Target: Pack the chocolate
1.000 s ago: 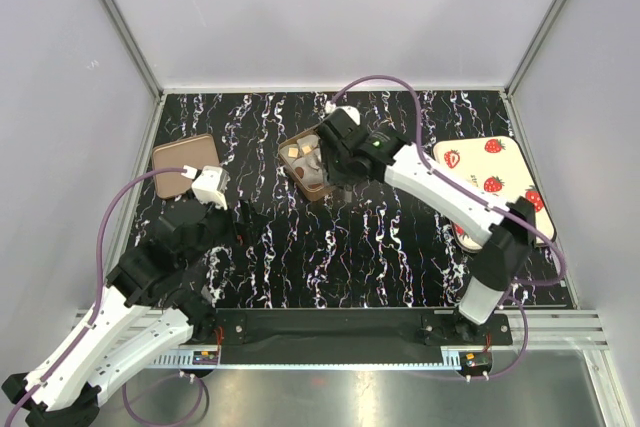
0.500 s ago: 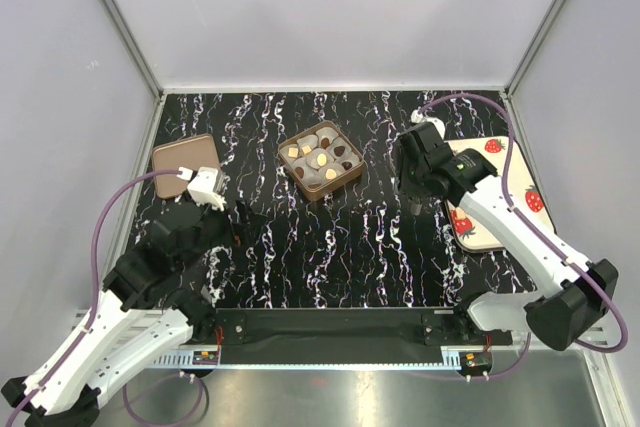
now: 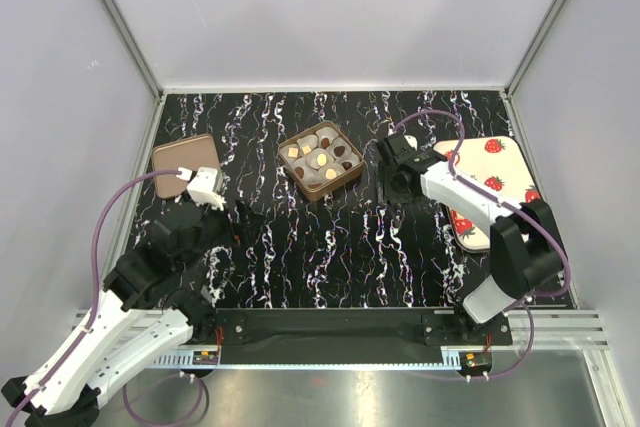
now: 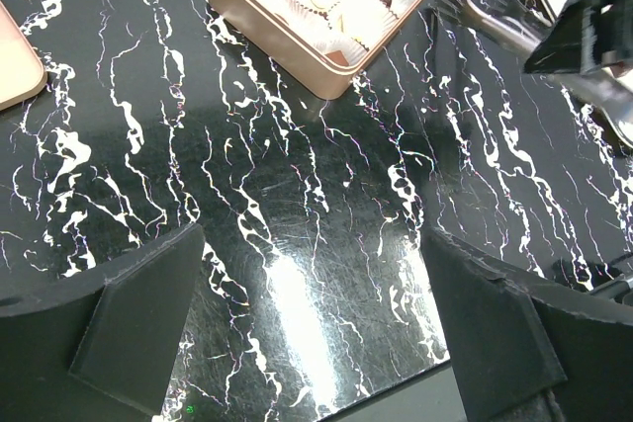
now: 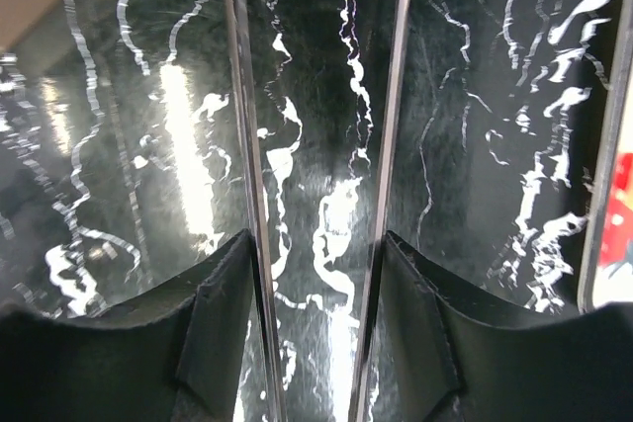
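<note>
Overhead, a black, white-veined counter [image 3: 400, 257] carries two robot arms. The left tool [image 4: 316, 294] hovers high over the counter, its two dark fingers [image 4: 148, 318] spread wide apart with nothing between them. Ahead of it and slightly to its right sits an open tan box [image 4: 297, 54] lined with white paper cups. The chocolate [image 3: 345, 152] sits inside those cups, mostly dark brown pieces with a few tan ones. A flat tan lid [image 3: 180, 162] lies further to the left of this tool.

The right tool [image 5: 315, 244] is clamped on a pair of thin metal tongs [image 4: 485, 22], one blade lying along the inside of each finger. The blades stand slightly apart and hold nothing. The box lies to this tool's left, near but not touching. A pale strawberry-print tray [image 3: 505, 162] rests just to its right.
</note>
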You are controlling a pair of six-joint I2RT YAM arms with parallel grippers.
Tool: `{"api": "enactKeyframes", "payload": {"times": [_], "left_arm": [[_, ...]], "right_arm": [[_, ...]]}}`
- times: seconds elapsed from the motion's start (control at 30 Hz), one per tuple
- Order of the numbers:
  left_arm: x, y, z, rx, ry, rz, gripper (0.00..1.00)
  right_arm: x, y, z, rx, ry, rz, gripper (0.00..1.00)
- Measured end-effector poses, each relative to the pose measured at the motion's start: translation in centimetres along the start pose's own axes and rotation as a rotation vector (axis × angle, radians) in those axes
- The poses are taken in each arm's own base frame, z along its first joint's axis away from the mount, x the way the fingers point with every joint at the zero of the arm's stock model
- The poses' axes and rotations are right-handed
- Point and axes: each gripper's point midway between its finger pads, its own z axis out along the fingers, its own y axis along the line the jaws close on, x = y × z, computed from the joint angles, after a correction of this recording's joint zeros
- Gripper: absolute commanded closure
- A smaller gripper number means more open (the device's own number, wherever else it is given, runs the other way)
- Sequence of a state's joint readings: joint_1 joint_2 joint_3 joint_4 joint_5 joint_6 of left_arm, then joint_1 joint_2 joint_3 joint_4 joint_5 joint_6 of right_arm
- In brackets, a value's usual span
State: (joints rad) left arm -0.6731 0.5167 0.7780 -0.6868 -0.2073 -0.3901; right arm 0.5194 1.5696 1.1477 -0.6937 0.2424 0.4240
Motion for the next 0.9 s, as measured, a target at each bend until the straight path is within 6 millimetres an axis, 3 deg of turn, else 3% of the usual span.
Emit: {"api": "enactKeyframes", "payload": {"times": [0.3, 0.63, 0.87, 0.9], "left_arm": [[0.0, -0.1, 0.0, 0.003, 0.001, 0.002, 0.01], [0.1, -0.1, 0.0, 0.003, 0.003, 0.002, 0.01], [0.2, -0.1, 0.2, -0.002, 0.014, 0.005, 0.01], [0.3, -0.1, 0.3, -0.002, 0.015, 0.005, 0.01]], "right_arm": [[3.2, -0.8, 3.6, 0.053, 0.099, -0.022, 0.38], [7.3, -2.1, 4.6, 0.070, 0.188, -0.038, 0.27], [7.6, -2.5, 4.0, 0.066, 0.179, -0.039, 0.12], [7.5, -2.5, 3.9, 0.066, 0.177, -0.039, 0.06]]}}
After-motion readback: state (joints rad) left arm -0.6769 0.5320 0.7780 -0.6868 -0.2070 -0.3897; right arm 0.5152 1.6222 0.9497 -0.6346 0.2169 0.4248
